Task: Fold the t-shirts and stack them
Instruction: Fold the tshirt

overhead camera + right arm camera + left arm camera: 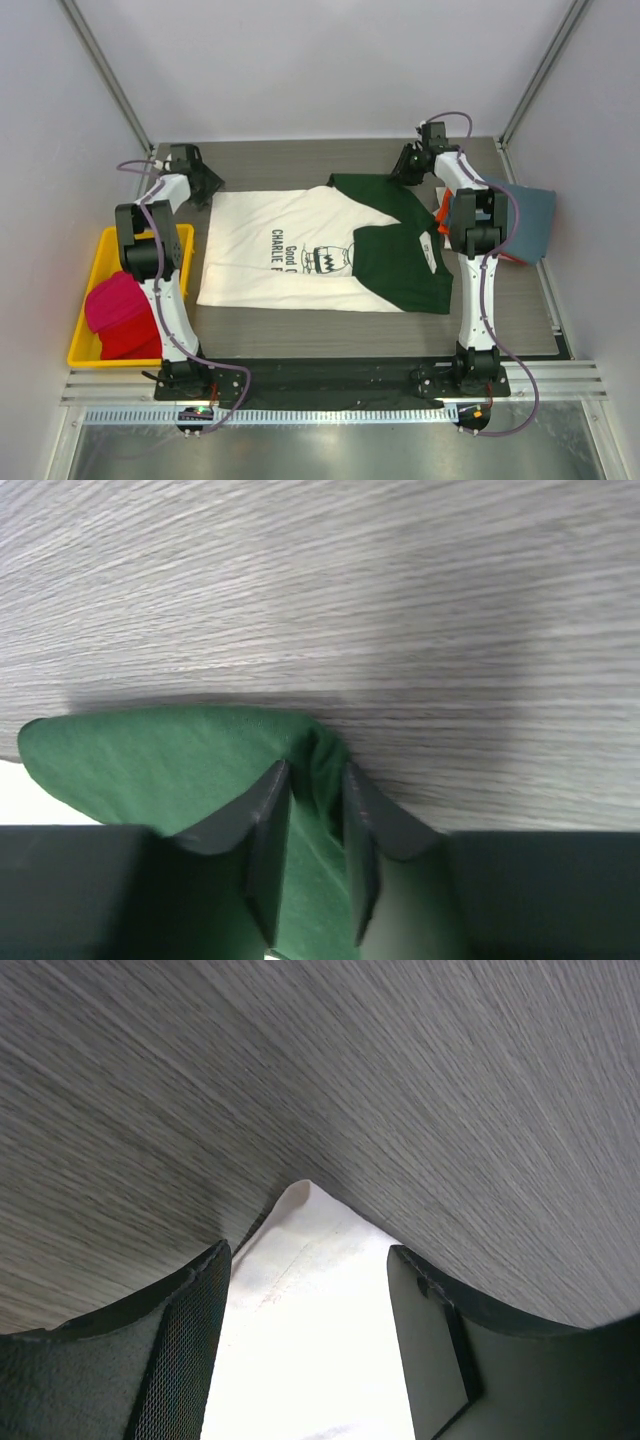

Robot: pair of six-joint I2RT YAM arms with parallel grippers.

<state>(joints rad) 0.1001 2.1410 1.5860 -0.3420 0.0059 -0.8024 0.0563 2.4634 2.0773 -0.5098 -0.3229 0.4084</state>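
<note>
- My left fingers [207, 187] stand well apart at the far left corner of the cream-white t-shirt [280, 250]. Its white corner [300, 1280] lies between them on the worktop [400, 1080]. I cannot tell whether either one touches the cloth.
- My right fingers [406, 172] are closing on a bunched fold of the shirt's dark green sleeve [150, 755], at the far right.
- The shirt lies spread flat mid-worktop, print up.
- A red t-shirt [118, 312] sits in the yellow bin [85, 355] at the left.
- A slate-blue t-shirt [530, 220] lies at the right, with orange cloth [443, 212] showing at its edge.
</note>
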